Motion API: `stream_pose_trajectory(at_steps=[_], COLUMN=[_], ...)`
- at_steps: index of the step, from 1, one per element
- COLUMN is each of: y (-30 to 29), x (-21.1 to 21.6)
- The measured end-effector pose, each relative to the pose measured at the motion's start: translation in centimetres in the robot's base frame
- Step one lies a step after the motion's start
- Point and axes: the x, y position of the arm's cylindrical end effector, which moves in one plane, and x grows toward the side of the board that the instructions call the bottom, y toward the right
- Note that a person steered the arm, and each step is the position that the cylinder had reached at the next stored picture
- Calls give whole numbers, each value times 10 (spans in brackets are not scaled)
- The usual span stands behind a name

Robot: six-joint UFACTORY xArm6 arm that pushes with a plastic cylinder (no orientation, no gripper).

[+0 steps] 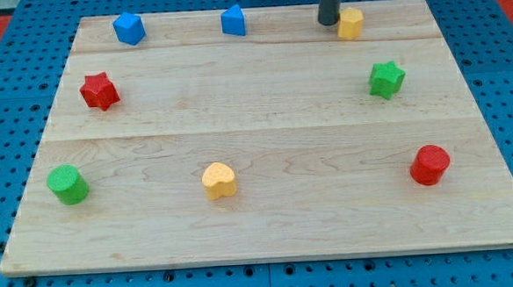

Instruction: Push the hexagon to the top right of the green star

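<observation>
My tip (328, 22) sits at the top of the frame, a little right of centre, pressed against the left side of the yellow hexagon (350, 22), which lies close to the upper edge of the wooden tabletop (255, 117). This arm ends in a plain dark rod, so it carries no fingers to stand apart or together. The yellow hexagon is above and slightly left of the green star (386, 79), which rests on the right side of the frame below it; the two are apart, with bare wood between them. Along the same upper edge, the blue block (233, 21) with a pointed top lies left of my tip, well apart from it, and a second blue block (129, 29), also angular in outline, lies further toward the upper left. The red star (100, 90) is on the left side, below that second blue block. In the lower left, the green cylinder (67, 185) stands near the tabletop's left edge. The yellow heart-like block (219, 180) lies in the lower middle, somewhat left of centre. The red cylinder (430, 164) is in the lower right, below the green star and a little to its right. The tabletop rests on a blue pegboard surface (8, 104) that shows around its edges.
</observation>
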Motion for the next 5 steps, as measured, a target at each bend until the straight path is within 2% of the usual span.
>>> stream_pose_trajectory(at_steps=[1, 2, 3, 4, 5], y=[11, 33, 37, 34, 36], x=[-1, -24, 29, 31, 14])
